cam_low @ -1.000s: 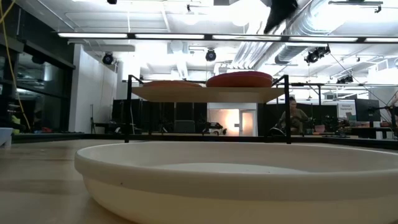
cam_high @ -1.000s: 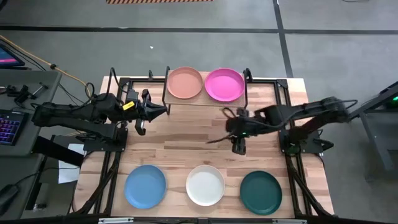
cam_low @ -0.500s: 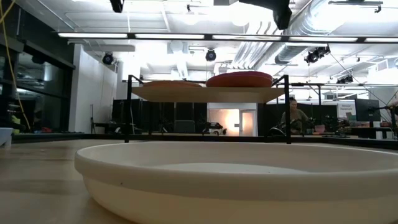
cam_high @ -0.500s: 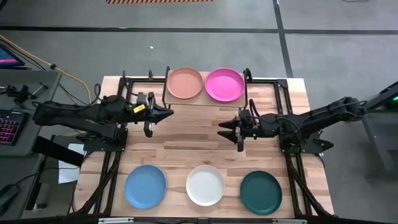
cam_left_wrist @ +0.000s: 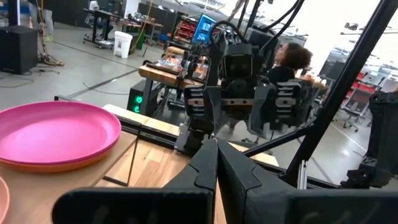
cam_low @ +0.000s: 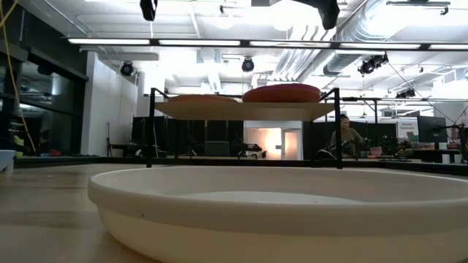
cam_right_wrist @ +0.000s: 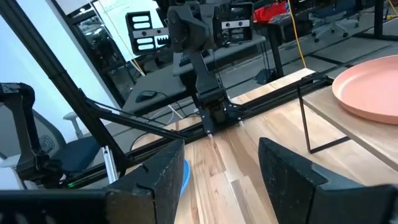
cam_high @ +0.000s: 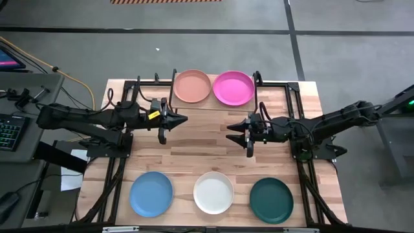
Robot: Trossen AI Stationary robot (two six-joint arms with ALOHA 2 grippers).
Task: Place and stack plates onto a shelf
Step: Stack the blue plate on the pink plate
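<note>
On the small low light-wood shelf [cam_high: 213, 103] with thin black legs, at the far edge of the wooden counter [cam_high: 207, 155], sit two round shallow plates side by side: a salmon pink plate [cam_high: 192, 86] toward the left arm and a magenta plate [cam_high: 233, 88] toward the right arm. In the low view the magenta plate [cam_low: 281, 93] shows a darker red layer under its rim, though what lies beneath it cannot be made out. Three more round plates lie in a row along the near edge of the counter, well apart from the shelf: a light blue plate [cam_high: 151, 193], a white plate [cam_high: 214, 192] in the middle, and a dark green plate [cam_high: 271, 200]. The left end effector [cam_high: 179, 119] hangs above the middle of the counter, its dark fingers [cam_left_wrist: 214, 168] pressed together with nothing between them. The right end effector [cam_high: 231, 132] faces it from the other side, near but apart, with its fingers [cam_right_wrist: 155, 177] partly open and holding nothing. Both point toward each other across bare wood between the shelf and the near row.
</note>
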